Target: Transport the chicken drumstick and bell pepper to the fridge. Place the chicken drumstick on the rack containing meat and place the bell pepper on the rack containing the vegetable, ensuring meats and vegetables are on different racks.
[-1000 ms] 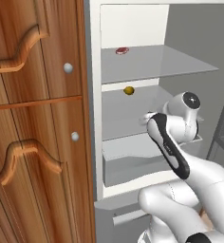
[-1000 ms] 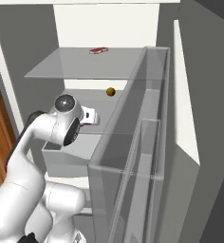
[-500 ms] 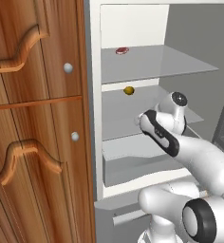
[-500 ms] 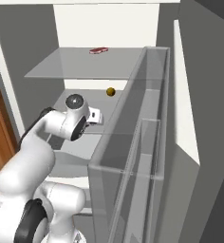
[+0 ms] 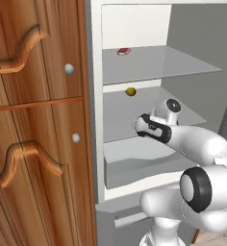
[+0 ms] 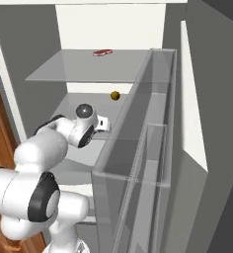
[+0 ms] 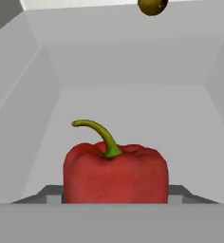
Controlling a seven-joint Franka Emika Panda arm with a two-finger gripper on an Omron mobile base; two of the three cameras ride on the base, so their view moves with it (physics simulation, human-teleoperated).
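A glossy red bell pepper with a curved green stem (image 7: 116,173) sits gripped between the partly open jaws of the white arm's gripper (image 6: 104,124), inside the light-grey fridge (image 5: 192,43), with the round yellow-brown vegetable (image 7: 152,6) at twelve o'clock.

You've got 2 grey shelves: top shelf (image 5: 182,65) carries the meat (image 5: 123,51); the shelf below (image 6: 71,106) carries the vegetable (image 6: 115,95) near its back.
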